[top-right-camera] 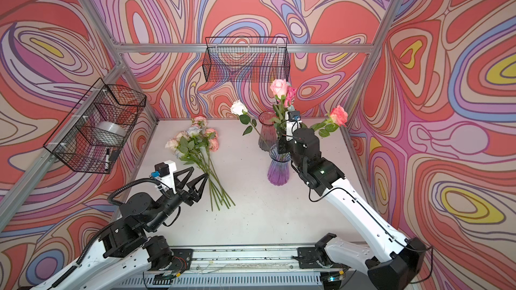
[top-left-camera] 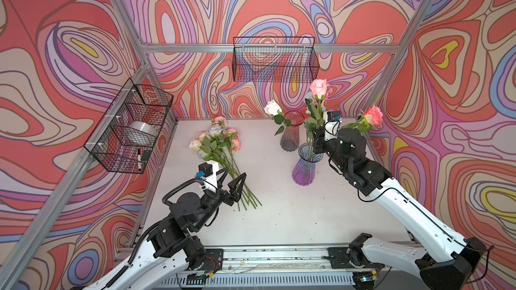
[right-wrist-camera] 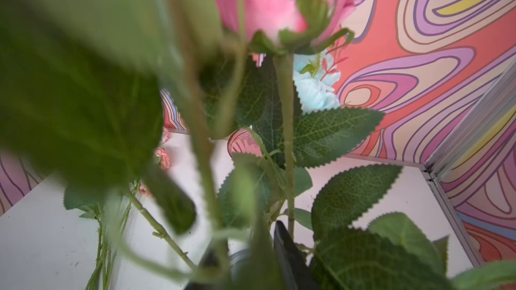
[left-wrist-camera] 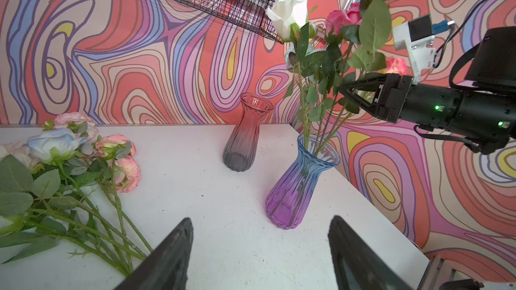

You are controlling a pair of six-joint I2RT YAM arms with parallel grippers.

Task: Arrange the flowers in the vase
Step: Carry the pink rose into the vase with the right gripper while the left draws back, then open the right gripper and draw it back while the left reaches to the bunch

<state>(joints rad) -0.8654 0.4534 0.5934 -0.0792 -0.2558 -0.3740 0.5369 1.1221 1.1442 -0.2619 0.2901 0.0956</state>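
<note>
Looks like the placing step: right gripper at stems under pink rose above ribbed blue-purple glass vase, grip unclear. Left gripper spread over loose flower bunch; next, pinch one stem.

Two high front views over one table; close wrist views.

The blue-purple vase and the red-grey vase are ribbed, glossy, see-through glass. The flowers look cloth-petalled on knobbly plastic stems. The white surface is matt and speckled; the wire basket is black metal mesh.
</note>
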